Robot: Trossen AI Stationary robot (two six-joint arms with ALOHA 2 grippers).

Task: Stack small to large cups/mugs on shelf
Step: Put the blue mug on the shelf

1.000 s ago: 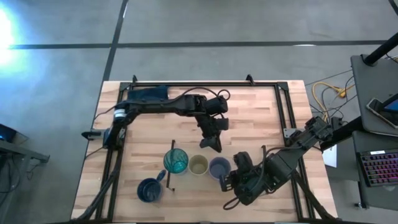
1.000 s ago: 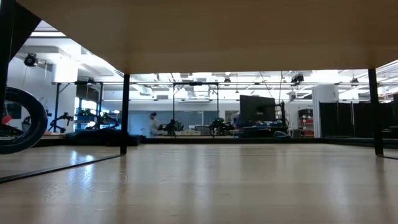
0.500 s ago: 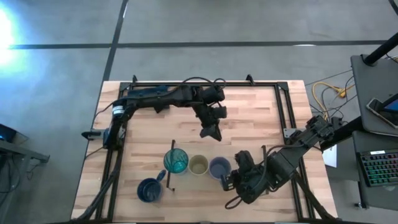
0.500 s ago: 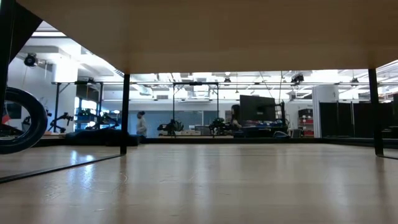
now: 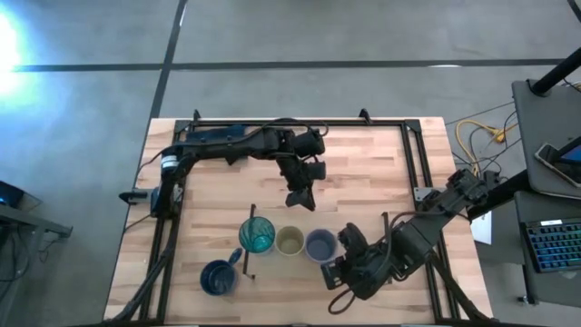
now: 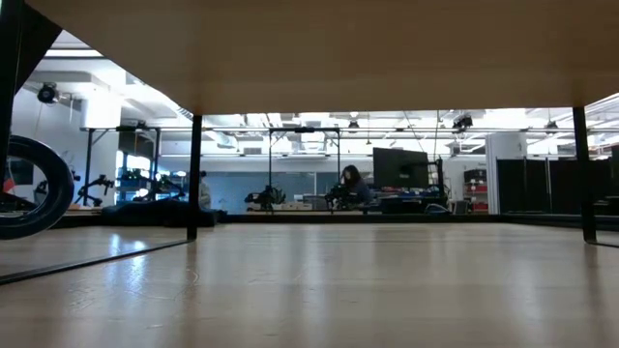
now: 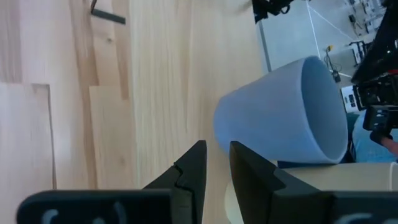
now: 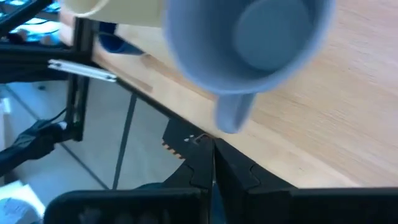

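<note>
Left hand (image 5: 300,200) pulled back from cups – right hand (image 5: 334,270) shifted, shut

You see four cups: teal tumbler (image 5: 257,237), olive-tan cup (image 5: 290,242), lavender mug (image 5: 320,244), blue mug (image 5: 218,278). Two arms. One shelf (image 5: 300,213).

Dark jointed arms, black cables, wedge-shaped fingers (image 7: 186,180)

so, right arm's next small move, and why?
Probably open the right gripper and edge it toward the lavender-grey mug. Its fingers are shut and empty just short of the mug's handle. The mug stands upright beside the olive-tan cup; the left gripper hangs above the row, holding nothing.
</note>
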